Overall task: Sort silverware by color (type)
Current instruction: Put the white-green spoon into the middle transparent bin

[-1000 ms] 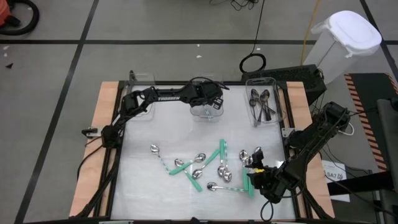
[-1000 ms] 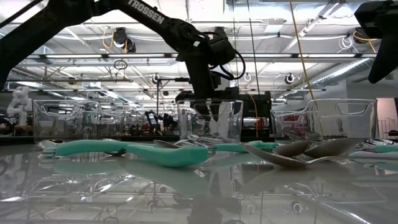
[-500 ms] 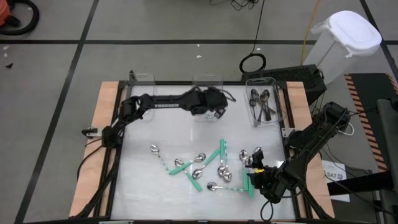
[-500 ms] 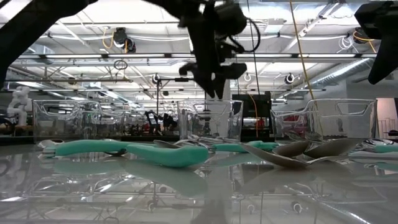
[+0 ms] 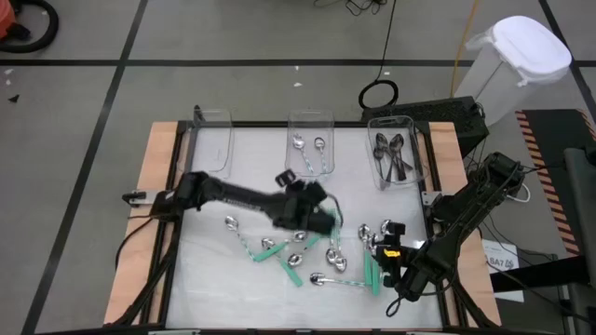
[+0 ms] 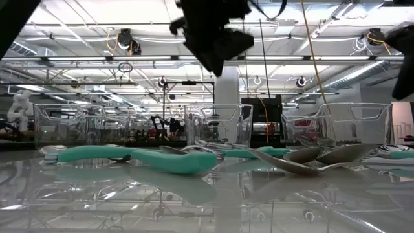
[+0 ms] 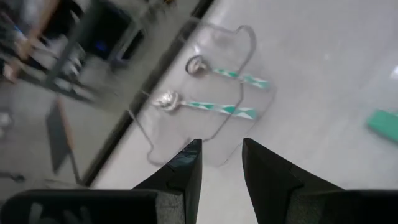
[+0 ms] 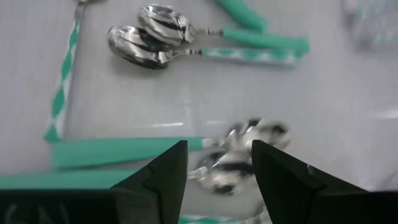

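Swung back from the middle bin (image 5: 310, 149) to the loose spoon pile (image 5: 317, 249): left gripper (image 5: 321, 220), fingers parted, holding nothing. Poised over the pile's right edge, jaws apart and empty: right gripper (image 5: 386, 263). Sorted so far: two patterned teal spoons (image 7: 214, 93) in middle bin, dark spoons (image 5: 391, 154) in right bin (image 5: 414, 149). Roughly a dozen left on table.

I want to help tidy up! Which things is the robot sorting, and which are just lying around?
Being sorted:
- loose silver spoons with teal-green handles on the table
- two patterned-handled spoons in the middle clear plastic bin
- dark metal spoons in the right bin

Just lying about:
- white lidded plastic container
- black cable coil on the floor
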